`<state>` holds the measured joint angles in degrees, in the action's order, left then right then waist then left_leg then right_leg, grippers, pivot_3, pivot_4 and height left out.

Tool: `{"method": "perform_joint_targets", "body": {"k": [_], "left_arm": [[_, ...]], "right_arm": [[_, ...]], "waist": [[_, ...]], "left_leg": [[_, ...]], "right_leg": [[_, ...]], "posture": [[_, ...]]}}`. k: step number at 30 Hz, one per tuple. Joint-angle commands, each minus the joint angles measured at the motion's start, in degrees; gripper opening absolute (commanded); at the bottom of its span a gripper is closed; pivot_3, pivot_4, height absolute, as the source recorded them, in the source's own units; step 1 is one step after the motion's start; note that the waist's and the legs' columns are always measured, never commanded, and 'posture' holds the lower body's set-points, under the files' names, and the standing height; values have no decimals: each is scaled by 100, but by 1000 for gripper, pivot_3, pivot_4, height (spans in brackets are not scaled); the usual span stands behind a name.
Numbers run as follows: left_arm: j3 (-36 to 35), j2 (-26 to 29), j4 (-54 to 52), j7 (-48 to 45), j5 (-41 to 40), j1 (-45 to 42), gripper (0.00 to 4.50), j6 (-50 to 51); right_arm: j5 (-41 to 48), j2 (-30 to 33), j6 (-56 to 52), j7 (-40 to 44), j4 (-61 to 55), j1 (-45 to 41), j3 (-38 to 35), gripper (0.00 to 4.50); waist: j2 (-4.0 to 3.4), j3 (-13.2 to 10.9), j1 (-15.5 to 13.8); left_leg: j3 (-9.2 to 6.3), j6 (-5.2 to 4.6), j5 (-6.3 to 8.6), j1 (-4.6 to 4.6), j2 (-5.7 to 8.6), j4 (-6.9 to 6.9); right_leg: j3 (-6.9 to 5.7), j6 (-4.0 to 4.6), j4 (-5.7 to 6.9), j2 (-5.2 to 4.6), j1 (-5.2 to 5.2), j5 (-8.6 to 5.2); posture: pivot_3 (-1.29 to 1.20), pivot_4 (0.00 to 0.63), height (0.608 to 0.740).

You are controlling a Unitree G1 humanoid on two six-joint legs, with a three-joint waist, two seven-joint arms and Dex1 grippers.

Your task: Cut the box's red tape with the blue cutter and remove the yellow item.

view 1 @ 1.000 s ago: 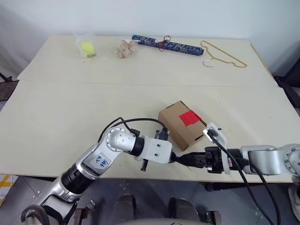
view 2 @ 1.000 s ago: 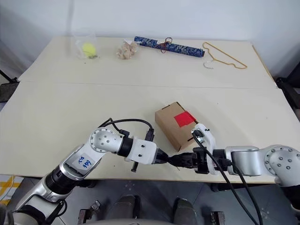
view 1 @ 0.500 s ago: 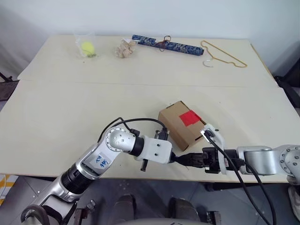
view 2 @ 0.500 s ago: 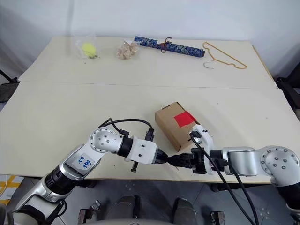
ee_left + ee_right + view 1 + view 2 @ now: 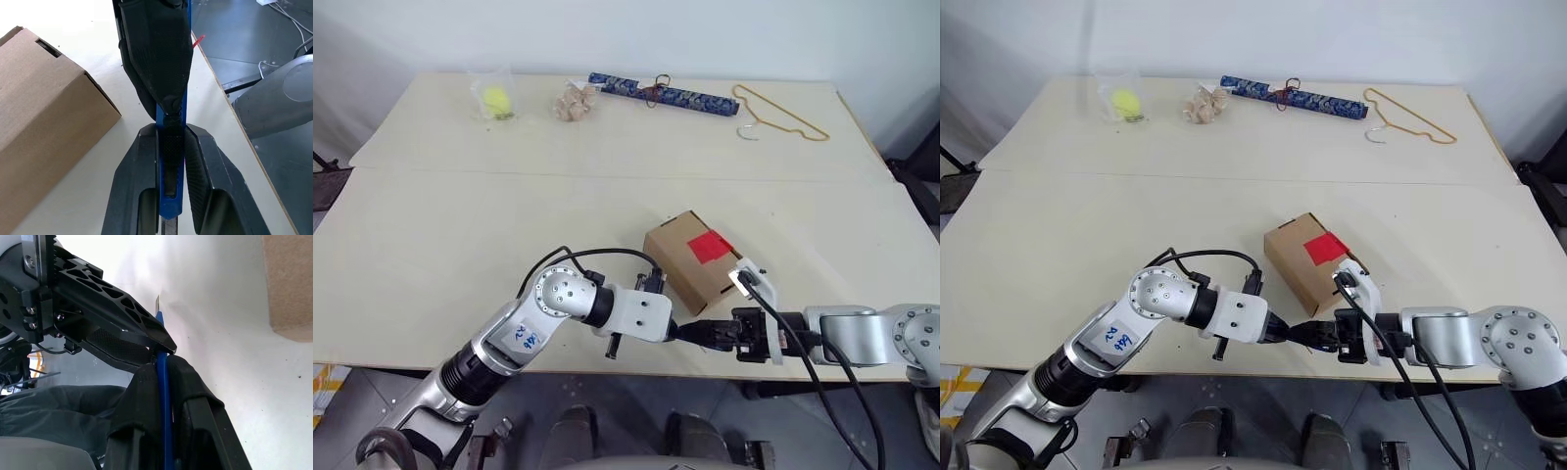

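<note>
Blue and thin, the blue cutter (image 5: 171, 147) sits pinched between both claws at once, just inside the near edge of the table (image 5: 460, 264). The left gripper (image 5: 170, 161) squeezes one end of it, and the right gripper (image 5: 164, 382) squeezes the other end. Both claws are clenched on it, with their black fingers flat against its sides. A bit of grey blade (image 5: 157, 302) pokes out past the left claw's fingers in the right wrist view.

My guess is that the two hands meet like this to pass the cutter from one to the other, or to push the blade out. One hand alone could not turn it the right way round.

Just behind the hands sits the box (image 5: 693, 259), near the front of the table. Its lid is shut. The red tape (image 5: 710, 246) is stuck on top and runs over the far edge, so it holds the flap down. It looks whole, so no cut has been made. The yellow item must be inside, because I cannot see it.

Far at the back of the table lie a small yellow-green ball in a clear bag (image 5: 493, 97), a pale knobbly lump (image 5: 575, 101), a long dark blue roll (image 5: 664, 95) and a thin wire hanger (image 5: 778, 115). They are well away from the box and do not get in the way.

Next, one claw likely has to let go, so the other can bring the blade to the tape.
</note>
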<state>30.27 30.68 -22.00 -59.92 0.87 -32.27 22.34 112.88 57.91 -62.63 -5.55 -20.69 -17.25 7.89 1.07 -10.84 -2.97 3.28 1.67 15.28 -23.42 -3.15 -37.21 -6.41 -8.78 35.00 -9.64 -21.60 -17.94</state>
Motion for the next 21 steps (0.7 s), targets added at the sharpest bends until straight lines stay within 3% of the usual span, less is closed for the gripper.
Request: {"method": "perform_joint_targets", "body": {"k": [1, 8, 9, 15, 21], "left_arm": [[-95, -18, -274, 21, 14, -140, 401, -31], [-100, -19, -272, 38, 37, -147, 401, -35], [-101, -20, -274, 39, 39, -146, 401, -35], [-94, -11, -292, 45, 23, -153, 401, -21], [-71, 1, -280, 16, 15, -165, 401, -44]], "right_arm": [[12, 61, -90, 61, -41, -12, 16, 66], [12, 224, -206, 115, -57, -64, 102, 66], [12, 226, -189, 105, -77, -69, 122, 794], [12, 46, -8, -104, -13, 8, 76, 2751], [12, -72, 21, -200, 77, 25, -38, 2751]], "waist": [[0, 0, 0], [0, 0, 1], [0, 0, -1], [0, 0, -1], [0, 0, 0]], "left_leg": [[0, 0, 0, 0, 0, 0], [0, 0, 0, 0, 0, 0], [0, 0, 0, 0, 0, 0], [1, 1, 0, 0, 0, 0], [0, 1, 0, 0, -1, 0]], "right_leg": [[0, 0, 0, 0, 0, 0], [0, 0, 0, 0, 0, 0], [0, 0, 0, 0, 0, 0], [0, 0, -1, 0, 0, 0], [0, 0, -1, 1, -1, 0]], "posture": [[0, 150, 740], [0, 150, 740], [0, 150, 740], [0, 150, 740], [0, 150, 740]]}}
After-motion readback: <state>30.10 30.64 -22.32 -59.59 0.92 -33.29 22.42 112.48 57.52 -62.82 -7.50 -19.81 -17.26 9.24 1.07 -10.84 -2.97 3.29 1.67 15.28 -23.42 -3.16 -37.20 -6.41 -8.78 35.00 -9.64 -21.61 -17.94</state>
